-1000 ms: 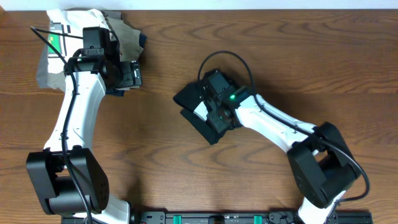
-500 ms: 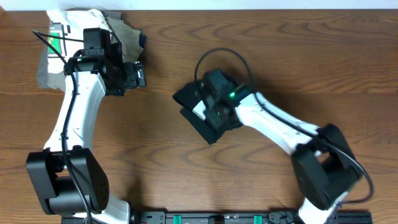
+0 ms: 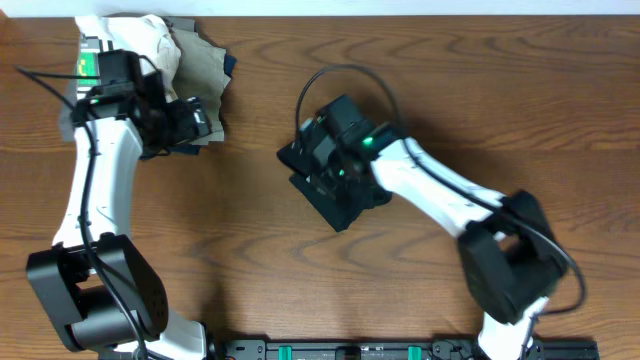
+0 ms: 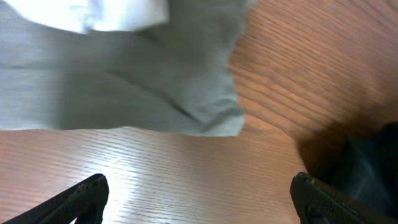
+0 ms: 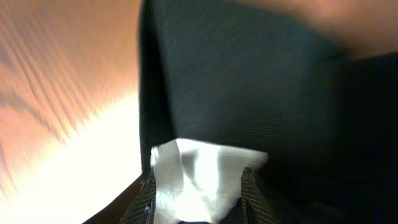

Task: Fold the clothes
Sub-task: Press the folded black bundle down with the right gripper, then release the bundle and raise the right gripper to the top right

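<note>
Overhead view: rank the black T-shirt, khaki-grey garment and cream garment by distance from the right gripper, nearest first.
1. black T-shirt, under the right gripper, table centre.
2. khaki-grey garment, upper left.
3. cream garment, farthest, top-left corner.

Table [image 3: 250, 250]: mid-brown wood w/ darker wavy grain. Black T-shirt [image 3: 337, 210], centre, plain, no print seen; white label [image 5: 199, 177] on it. Far L: cream/white garment [image 3: 150, 35] w/ green tag [image 3: 88, 63]. Just R of it, khaki-grey garments [image 3: 205, 75], plain. Left arm [image 3: 95, 190] & right arm [image 3: 440, 195]: white w/ black joints. Green light [image 3: 367, 141] on the right arm.
</note>
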You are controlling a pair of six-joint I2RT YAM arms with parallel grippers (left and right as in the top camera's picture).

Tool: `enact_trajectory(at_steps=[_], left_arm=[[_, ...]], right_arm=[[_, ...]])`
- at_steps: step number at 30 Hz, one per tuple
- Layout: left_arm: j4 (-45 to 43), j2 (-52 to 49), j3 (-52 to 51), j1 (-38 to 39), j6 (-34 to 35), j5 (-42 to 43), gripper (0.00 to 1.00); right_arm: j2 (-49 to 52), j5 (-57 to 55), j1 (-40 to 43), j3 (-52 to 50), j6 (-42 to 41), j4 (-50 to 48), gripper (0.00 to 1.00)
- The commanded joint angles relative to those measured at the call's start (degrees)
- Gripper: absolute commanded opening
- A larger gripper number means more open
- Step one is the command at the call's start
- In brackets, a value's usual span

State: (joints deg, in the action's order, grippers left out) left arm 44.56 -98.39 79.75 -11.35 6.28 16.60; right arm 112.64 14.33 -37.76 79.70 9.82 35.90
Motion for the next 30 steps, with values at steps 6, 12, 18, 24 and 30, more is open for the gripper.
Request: enact_trajectory(at_steps=[6,12,18,24,30], left_arm=[[-0.1,-0.5,-0.1,-2.8,1.3,0.8,0.98],[-0.2,-0.5,-0.1,-2.7,1.4,4.6,0.98],[-0.1,-0.4,-0.1,-2.7,1.3,12.6,0.98],[2.3,-0.4,-0.1,-1.4,-2.3,20.9,0.98],[7.3,-0.4,-1.0,6.1,-2.6,20.9,0.98]], right_arm=[[5.0,-2.2,-2.0,-0.5,4.0,1.3,0.59],[2.2,-3.4,-0.2,4.5,3.9,2.3,0.74],[-2.9,-3.4,1.5,17.0,4.0,10.9,0.83],[-6.4,-8.3,4.6,24.1,0.9,14.1,0.99],[-6.6,-11.5,13.4,24.7,-7.1,14.0,0.99]])
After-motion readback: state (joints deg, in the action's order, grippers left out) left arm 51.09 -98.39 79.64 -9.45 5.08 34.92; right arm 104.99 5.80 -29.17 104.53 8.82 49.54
